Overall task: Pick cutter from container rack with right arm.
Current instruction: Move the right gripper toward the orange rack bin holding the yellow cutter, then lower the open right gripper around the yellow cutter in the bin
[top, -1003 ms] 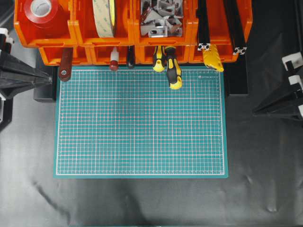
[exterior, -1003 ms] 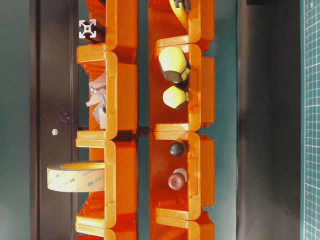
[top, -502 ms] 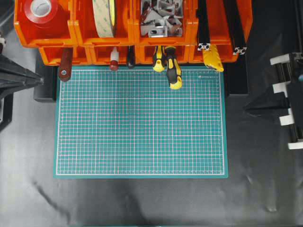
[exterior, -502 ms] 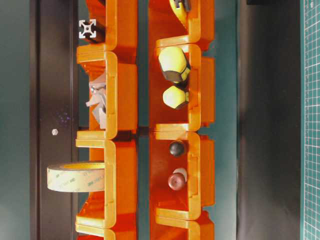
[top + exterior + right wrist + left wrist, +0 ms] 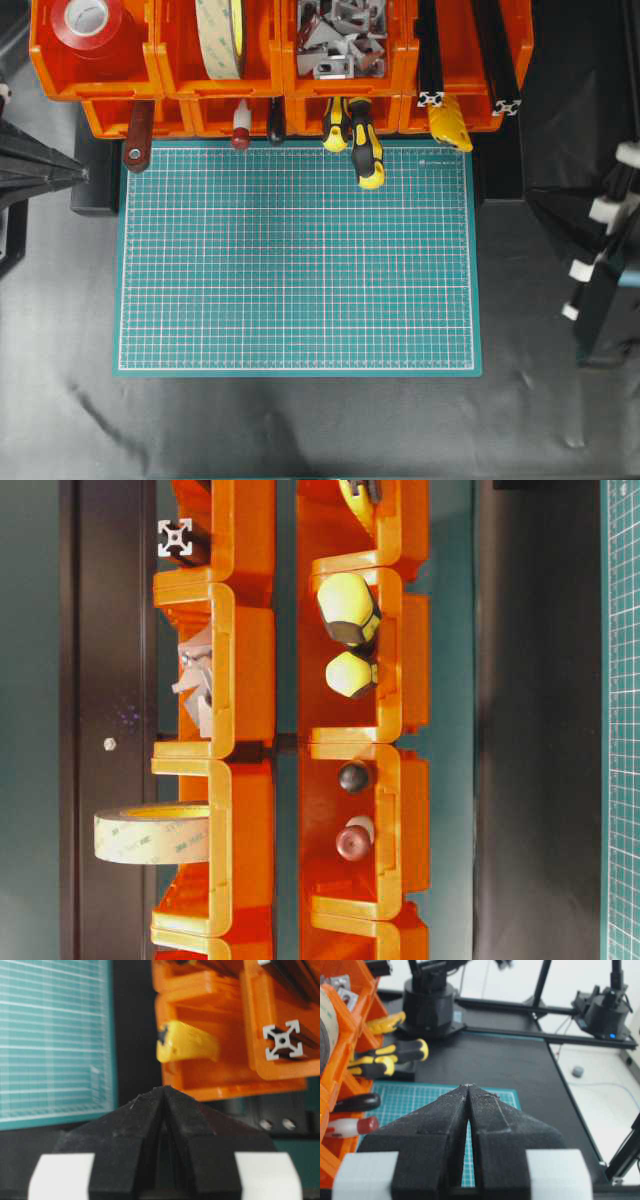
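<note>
Clenched and empty, the right gripper (image 5: 164,1091) has its black fingers pressed tip to tip, aimed at the container rack (image 5: 300,105) from the right edge of the overhead view, at about 3 o'clock from the green mat (image 5: 297,258). The cutter (image 5: 450,120) sits in the rack's lower tier, in the rightmost bin at roughly 1 o'clock from the mat's centre, its yellow end poking out over the bin's front lip.

To do this reach well, I judge the jaws must first spread, then line up across the cutter's narrow sides and close on the part that juts out, keeping clear of the aluminium extrusions (image 5: 470,50) lying in the bin just above.

Most of the cutter's body is hidden under the upper tier, so how deep it runs cannot be told. The table-level view cuts it off at the top edge. The left gripper (image 5: 468,1089), at 9 o'clock, is likewise pinched together, holding nothing.
</note>
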Robot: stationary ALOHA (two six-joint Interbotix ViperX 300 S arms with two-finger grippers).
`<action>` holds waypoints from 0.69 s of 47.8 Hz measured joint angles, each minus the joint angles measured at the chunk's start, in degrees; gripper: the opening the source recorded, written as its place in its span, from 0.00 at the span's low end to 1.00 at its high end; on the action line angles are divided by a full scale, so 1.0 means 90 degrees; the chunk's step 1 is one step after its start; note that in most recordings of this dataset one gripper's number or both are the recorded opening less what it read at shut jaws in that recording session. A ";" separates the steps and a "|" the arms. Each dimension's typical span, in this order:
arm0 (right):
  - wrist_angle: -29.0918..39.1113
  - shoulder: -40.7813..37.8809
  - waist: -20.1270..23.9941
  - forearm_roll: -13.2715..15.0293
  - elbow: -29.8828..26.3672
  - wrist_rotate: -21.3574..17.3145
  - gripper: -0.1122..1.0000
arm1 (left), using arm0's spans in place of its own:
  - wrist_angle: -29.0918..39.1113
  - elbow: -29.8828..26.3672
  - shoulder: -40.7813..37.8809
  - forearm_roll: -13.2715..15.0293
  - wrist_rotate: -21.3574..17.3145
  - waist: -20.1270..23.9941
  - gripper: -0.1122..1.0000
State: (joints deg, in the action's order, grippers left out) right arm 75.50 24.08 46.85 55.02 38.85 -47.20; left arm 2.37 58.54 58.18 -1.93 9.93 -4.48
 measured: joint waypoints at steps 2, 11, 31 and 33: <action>0.0098 -0.0166 0.0020 0.0039 0.0000 -0.0020 0.10 | 0.0000 0.0000 0.0010 0.0000 0.0000 -0.0010 0.11; 0.0137 -0.0664 0.0020 0.0068 0.0010 -0.0049 0.10 | 0.0000 0.0000 0.0029 0.0000 0.0000 0.0000 0.11; -0.0439 -0.0703 -0.0244 0.0078 0.0176 -0.0078 0.37 | 0.0010 0.0000 0.0020 0.0000 0.0000 -0.0010 0.11; -0.0508 -0.0703 -0.0312 0.0078 0.0186 -0.0068 0.46 | 0.0010 0.0000 0.0029 0.0000 0.0000 -0.0010 0.11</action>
State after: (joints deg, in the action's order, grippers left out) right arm 70.93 17.75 44.03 55.72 40.52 -47.81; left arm 2.46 58.54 58.45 -1.93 9.93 -4.57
